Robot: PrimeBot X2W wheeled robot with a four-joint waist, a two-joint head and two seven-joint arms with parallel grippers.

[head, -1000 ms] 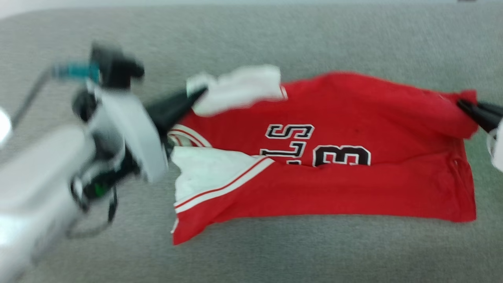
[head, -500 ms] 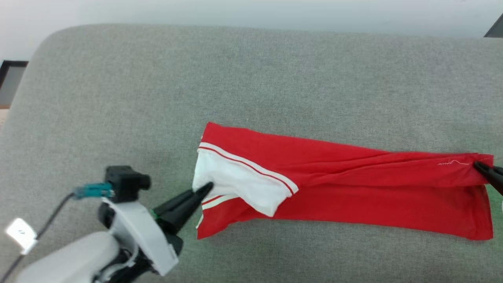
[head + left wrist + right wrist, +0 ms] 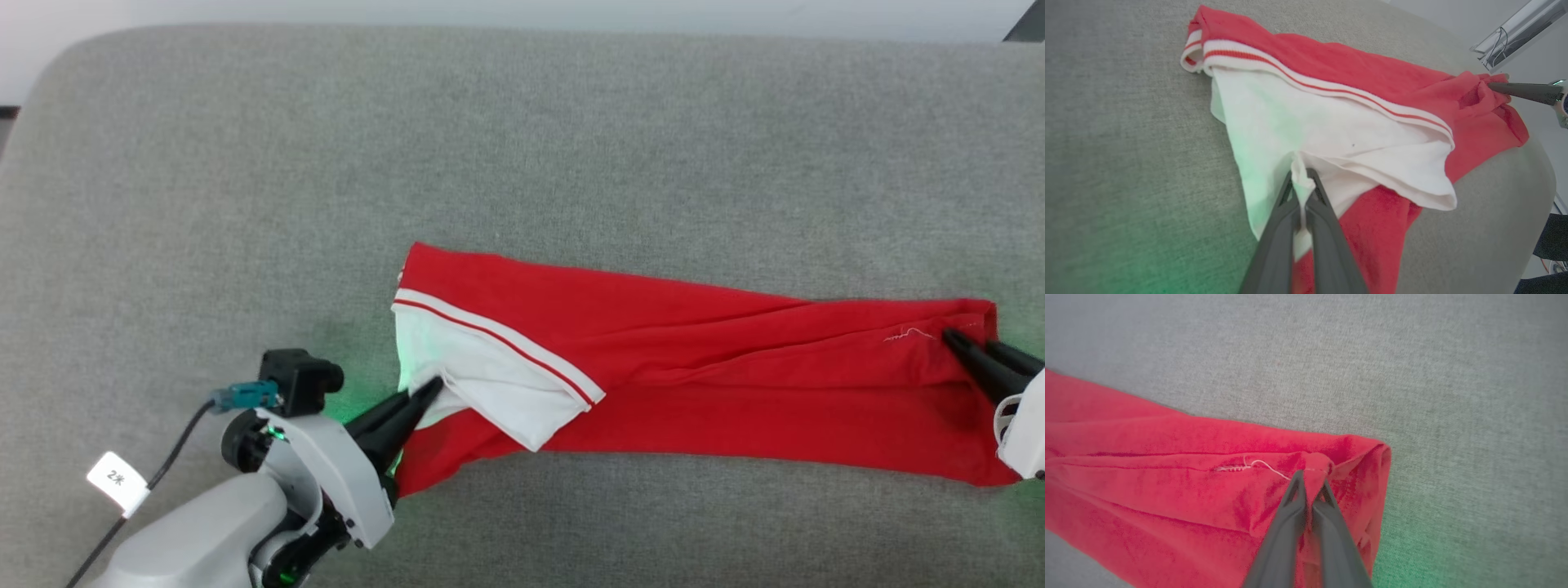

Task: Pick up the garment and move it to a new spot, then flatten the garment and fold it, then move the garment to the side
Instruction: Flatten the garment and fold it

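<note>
Work surface: a grey upholstered surface [image 3: 245, 163] of woven fabric, rounded at its upper left corner in the head view, with a strip of pale wall [image 3: 490, 10] along the top of the frame. Lower left of the frame: a cable [image 3: 175, 447] carrying a white tag [image 3: 117, 482] runs up to a teal connector [image 3: 242, 397] at the left arm's wrist. A green glow [image 3: 359, 392] lies on the upholstery just beside it. The left gripper [image 3: 433, 385] points toward the right of the frame, its jaws closed and pinching a fold of the white sleeve [image 3: 482, 384]; the left wrist view confirms white cloth clamped between the two fingers. The garment [image 3: 694, 367] lies on the surface as a long, narrow red band from centre frame to the right edge, doubled along its length, creased, and slanting slightly downward to the right. Its sleeve end, edged with striped trim [image 3: 498, 343], is at the left, with the sleeve lying on top of the red body. Toward the right end a loose white thread [image 3: 906, 333] shows at a seam. The right gripper [image 3: 951, 336] enters from the right edge, its jaws closed on a bunched pinch of red cloth near the band's upper right corner; the right wrist view confirms the clamp. A metal rail [image 3: 1515, 32] shows at the upper right of the left wrist view.
</note>
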